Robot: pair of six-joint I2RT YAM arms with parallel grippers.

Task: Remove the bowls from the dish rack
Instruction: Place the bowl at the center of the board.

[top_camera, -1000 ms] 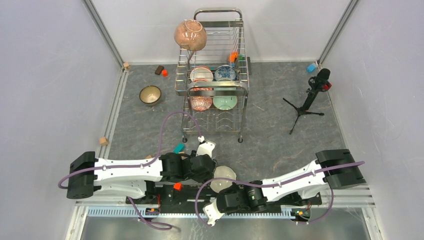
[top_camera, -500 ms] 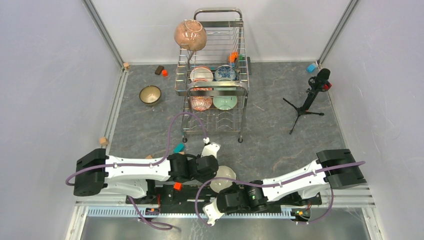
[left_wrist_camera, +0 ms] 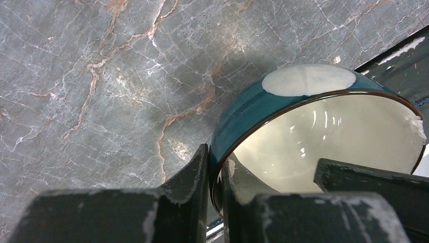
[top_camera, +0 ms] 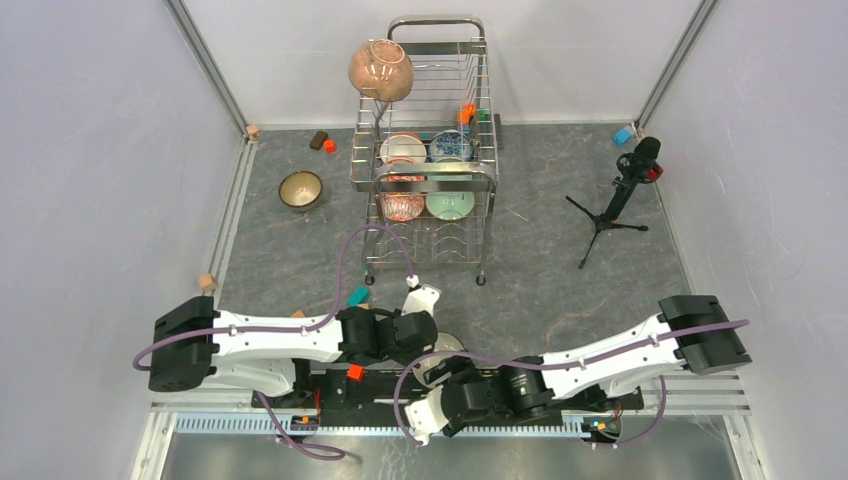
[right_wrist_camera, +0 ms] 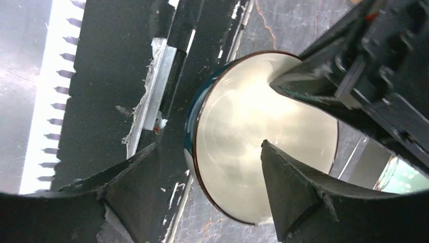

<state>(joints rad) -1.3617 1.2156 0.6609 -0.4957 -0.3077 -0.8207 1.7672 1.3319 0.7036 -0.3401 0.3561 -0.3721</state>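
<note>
the left gripper [left_wrist_camera: 216,162] is pinched shut on the rim of the teal bowl [left_wrist_camera: 313,126]. the right gripper [right_wrist_camera: 208,147] stands open around that same rim. far ahead of both, the rack [top_camera: 435,172] holds five bowls [top_camera: 450,205]. one brown bowl [top_camera: 300,188] sits on the table [top_camera: 560,270], ahead and left.

The left arm [top_camera: 260,340] and right arm [top_camera: 600,360] had white shells, black joints and blocky black housings. A purple cable [top_camera: 342,262] looped along each. The left gripper [left_wrist_camera: 215,158] had matt black fingers [left_wrist_camera: 187,182], chipped pale at the edges. The right gripper [right_wrist_camera: 207,147] had black wedge-shaped fingers [right_wrist_camera: 291,192], scuffed too.
</note>
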